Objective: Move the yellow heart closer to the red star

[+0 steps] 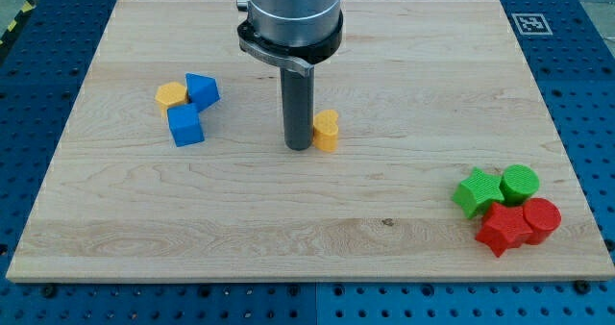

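The yellow heart (327, 131) lies near the middle of the wooden board. My tip (298, 147) stands right against its left side, touching or nearly touching it. The red star (504, 229) lies far off at the view's bottom right, in a cluster with other blocks. The rod hangs down from the arm's grey cylinder at the view's top centre.
Next to the red star are a red cylinder (541, 218), a green star (478, 191) and a green cylinder (519, 183). At the view's left lie a yellow hexagon (171, 96), a blue triangular block (203, 90) and a blue cube (185, 126). The board's (307, 238) edges border a blue perforated table.
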Controlling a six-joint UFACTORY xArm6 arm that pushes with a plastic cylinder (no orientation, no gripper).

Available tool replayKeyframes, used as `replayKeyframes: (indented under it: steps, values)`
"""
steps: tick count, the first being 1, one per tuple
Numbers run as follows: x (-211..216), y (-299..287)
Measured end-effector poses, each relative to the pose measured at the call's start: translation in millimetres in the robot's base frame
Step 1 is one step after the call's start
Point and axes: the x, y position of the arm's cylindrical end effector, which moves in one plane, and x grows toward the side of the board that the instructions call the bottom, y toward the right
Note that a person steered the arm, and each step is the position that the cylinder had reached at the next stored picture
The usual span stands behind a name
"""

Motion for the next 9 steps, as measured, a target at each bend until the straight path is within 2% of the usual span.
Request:
replayKeyframes:
  steps: [2,3,4,5,6,7,9]
  values:
    - [17,0]
    - [5,-3]
    - [-35,-36]
    - [-37,-5]
    - [-21,24]
    - [-6,24]
    - [-17,52]
